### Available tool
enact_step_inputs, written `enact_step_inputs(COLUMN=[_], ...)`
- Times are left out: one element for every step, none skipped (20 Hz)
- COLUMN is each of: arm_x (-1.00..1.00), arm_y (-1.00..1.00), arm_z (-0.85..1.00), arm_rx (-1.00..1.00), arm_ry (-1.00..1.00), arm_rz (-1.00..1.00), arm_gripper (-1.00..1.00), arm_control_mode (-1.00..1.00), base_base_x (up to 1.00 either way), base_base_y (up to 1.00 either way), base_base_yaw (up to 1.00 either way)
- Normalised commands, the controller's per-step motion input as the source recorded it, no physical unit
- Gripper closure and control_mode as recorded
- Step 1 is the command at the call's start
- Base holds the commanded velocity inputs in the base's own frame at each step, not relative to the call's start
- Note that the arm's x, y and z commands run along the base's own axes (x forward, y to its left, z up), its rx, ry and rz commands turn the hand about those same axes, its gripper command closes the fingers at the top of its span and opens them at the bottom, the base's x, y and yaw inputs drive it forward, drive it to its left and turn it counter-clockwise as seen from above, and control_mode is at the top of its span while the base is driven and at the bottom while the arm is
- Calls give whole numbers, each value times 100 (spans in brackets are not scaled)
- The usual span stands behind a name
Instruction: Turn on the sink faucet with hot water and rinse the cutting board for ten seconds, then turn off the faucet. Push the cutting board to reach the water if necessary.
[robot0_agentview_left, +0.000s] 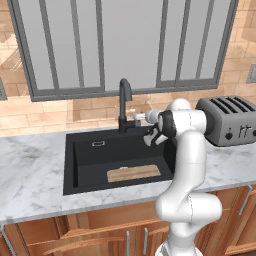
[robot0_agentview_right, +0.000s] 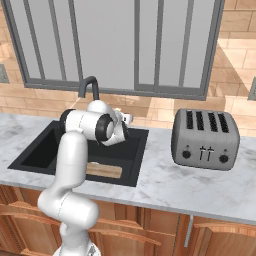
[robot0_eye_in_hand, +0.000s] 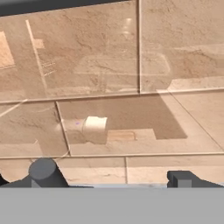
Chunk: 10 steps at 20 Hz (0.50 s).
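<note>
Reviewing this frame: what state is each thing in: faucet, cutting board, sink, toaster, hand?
sink faucet: off, no stream visible
cutting board: lying flat on the basin floor
sink: holds only the board
toaster: upright on the counter, slots empty
hand: raised beside the faucet base, holding nothing; open or shut unclear

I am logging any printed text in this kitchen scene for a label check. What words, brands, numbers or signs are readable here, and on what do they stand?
None can be read.
The toaster bears small pale marks beside its front knobs, too small to make out as letters or symbols.
The sink has a small silver overflow plate, with no legible marking.
The sink faucet, cutting board and wall tiles show no text.
</note>
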Motion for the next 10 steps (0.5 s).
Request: enact_step_inputs(arm_x=[-8,-9,-11,-11,-11,-11,-9,-4,0,0], arm_y=[-48,-49,-49,-47,-47,-47,-48,-44,-40,-40], arm_z=[0,0,0,0,0,0,0,0,0,0], arm_rx=[0,0,0,0,0,0,0,0,0,0], arm_ry=[0,0,0,0,0,0,0,0,0,0], arm_rz=[0,0,0,0,0,0,0,0,0,0], arm_gripper=[-100,-100,-100,-100,-100,-100,-100,-100,-100,-100], arm_control_mode=[-100,-100,-100,-100,-100,-100,-100,-100,-100,-100], base_base_x=[0,0,0,0,0,0,0,0,0,0], base_base_y=[0,0,0,0,0,0,0,0,0,0], base_base_yaw=[0,0,0,0,0,0,0,0,0,0])
